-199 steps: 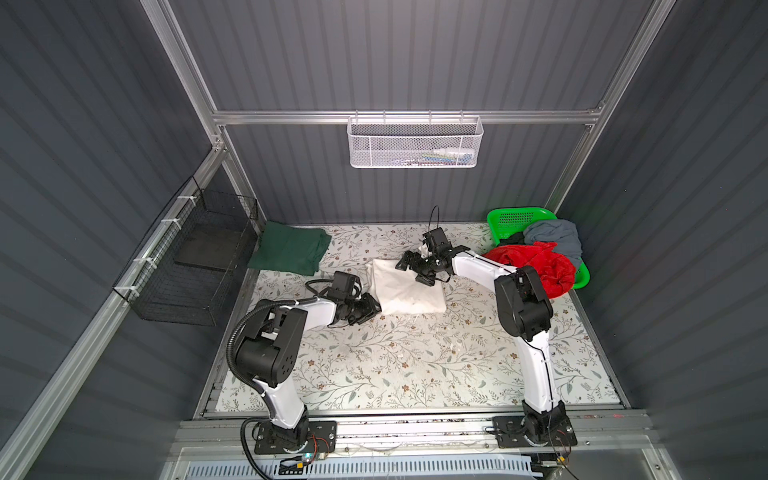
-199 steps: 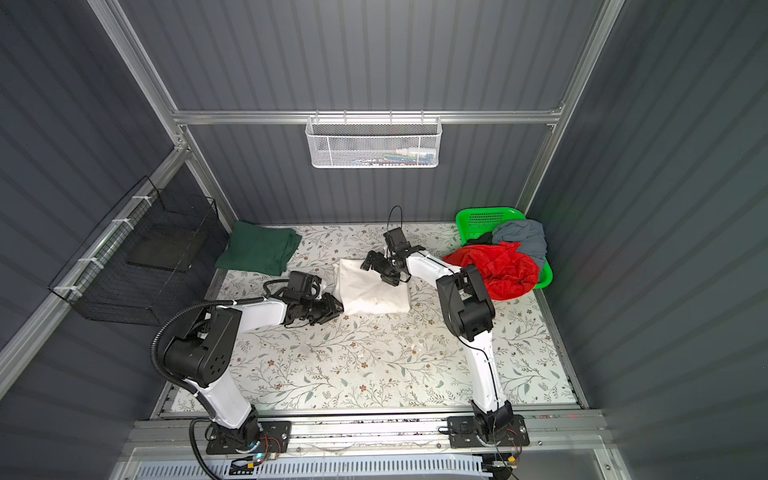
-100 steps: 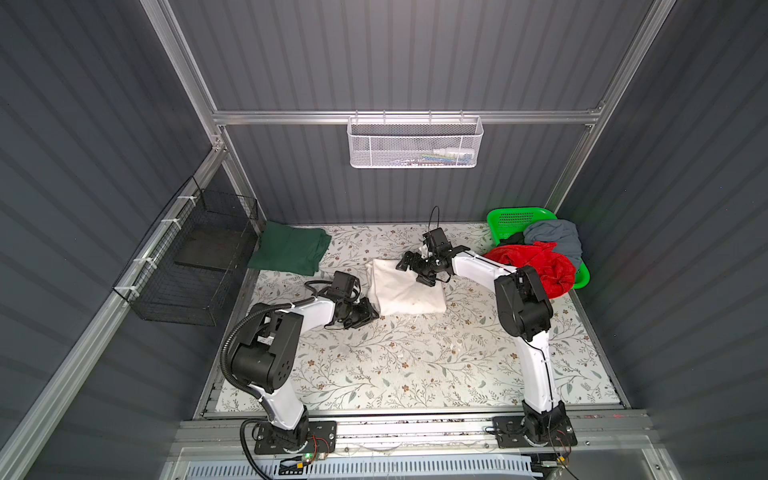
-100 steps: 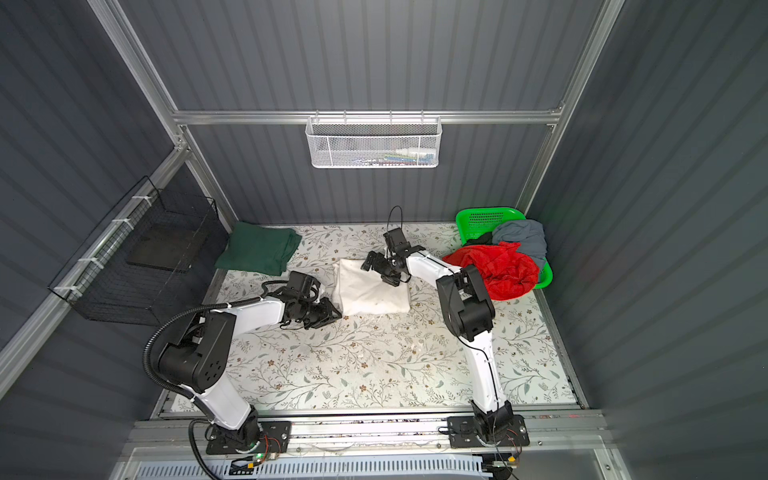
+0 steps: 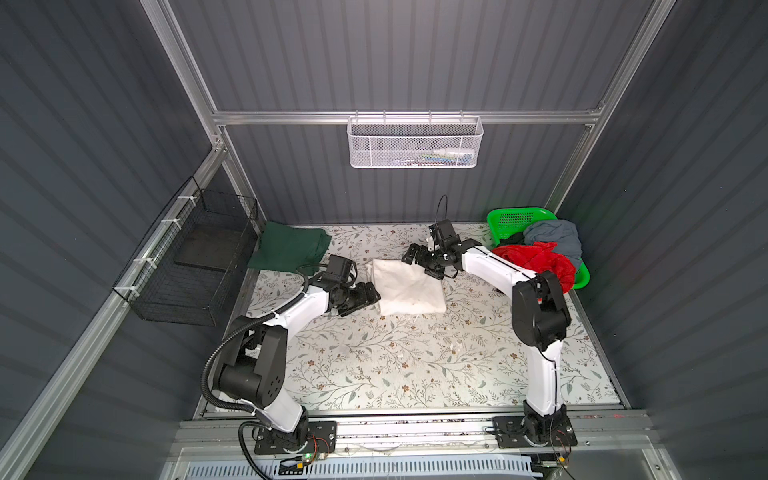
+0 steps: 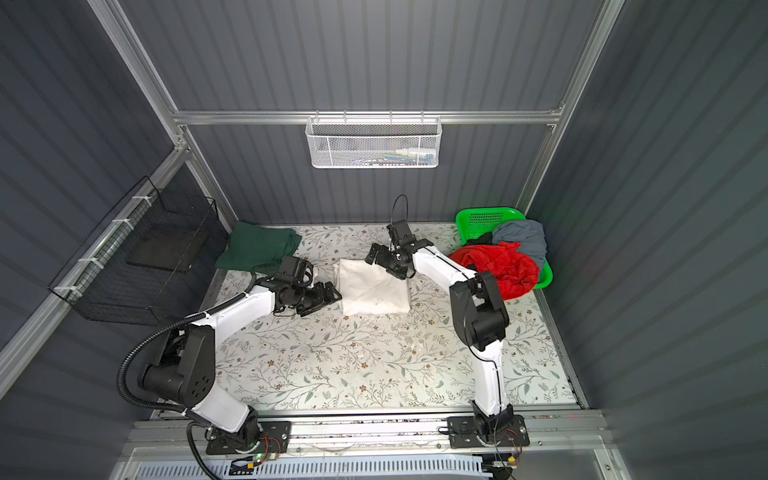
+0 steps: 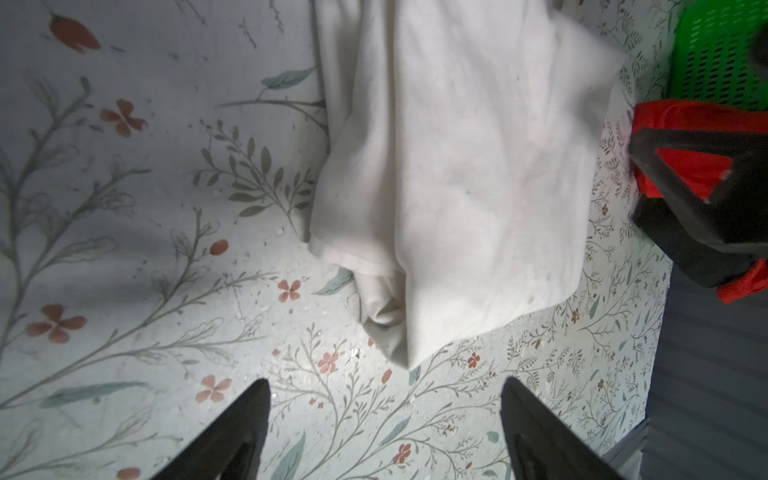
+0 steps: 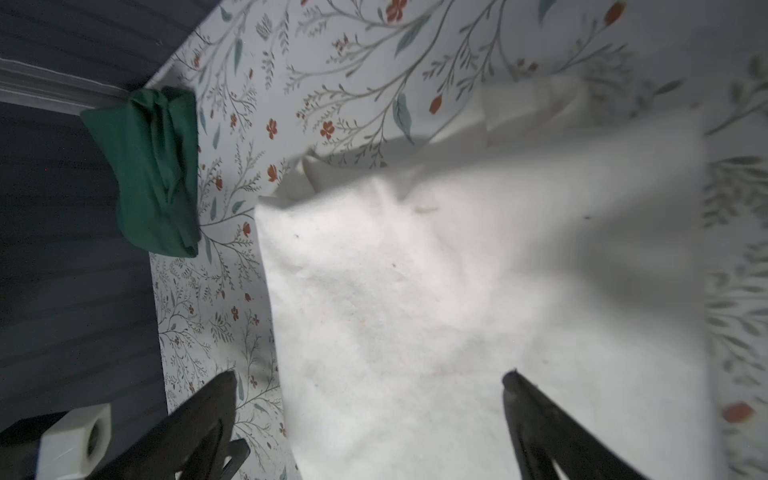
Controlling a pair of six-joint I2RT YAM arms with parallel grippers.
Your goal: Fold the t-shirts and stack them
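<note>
Left gripper (image 7: 385, 381) gapes empty at the edge of the folded off-white cloth t-shirt (image 7: 457, 166); right gripper (image 8: 369, 375), equally wide, empty, over its far corner.

The left white-and-black arm (image 5: 291, 316) is reaching low, elbow bent, and its black parallel gripper (image 7: 384, 386) is spread wide with nothing between the fingers. Right white-and-black arm (image 5: 494, 270) is the same deal: its black parallel gripper (image 8: 370, 376) is tilted down, wide and empty.
</note>
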